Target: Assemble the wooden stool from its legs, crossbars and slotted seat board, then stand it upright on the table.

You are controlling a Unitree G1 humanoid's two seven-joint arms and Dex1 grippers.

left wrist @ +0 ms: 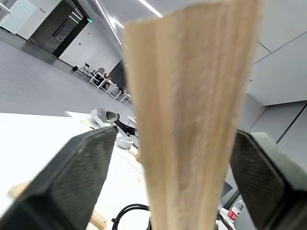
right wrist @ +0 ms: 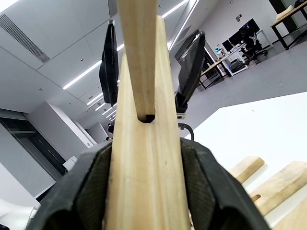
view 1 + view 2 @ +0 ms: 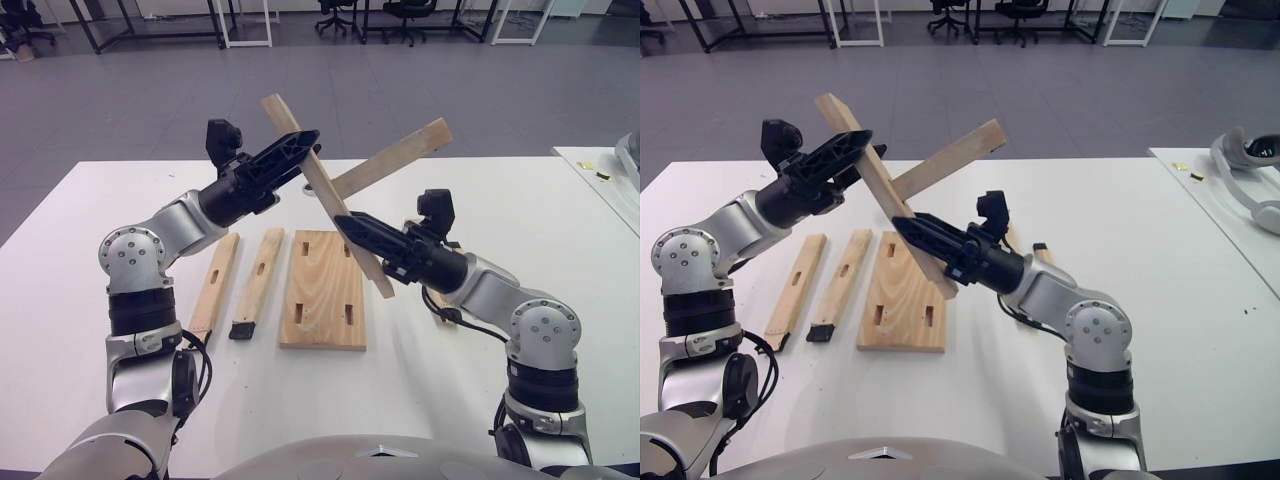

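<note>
The leg (image 3: pixel 318 178) hangs tilted in the air, its top end leaning away past the left tool (image 3: pixel 303 147) and its foot dropping below the right tool (image 3: pixel 348 225). A crossbar (image 3: pixel 395 157) is seated in the leg's slot between the two tools and juts up and outward over the right tool. The left tool is pressed onto the leg's upper part, a finger on each edge. The right tool pinches the lower part, with the wood tight between its pads (image 2: pixel 96 187).

Directly beneath both tools the slotted seat board (image 3: pixel 322 300) lies flat on the white table (image 3: pixel 120 200). Two more slotted pieces (image 3: pixel 214 285) (image 3: pixel 259 277) lie side by side under the left tool. Off beyond the right tool stands a second table (image 3: pixel 1230 230) carrying a white headset (image 3: pixel 1250 170). Behind is grey floor (image 3: pixel 450 70) with black-framed desks and office chairs (image 3: pixel 340 15).

Both arms are bent at the elbow – forearms rising inward, tools nearly meeting along the leg
</note>
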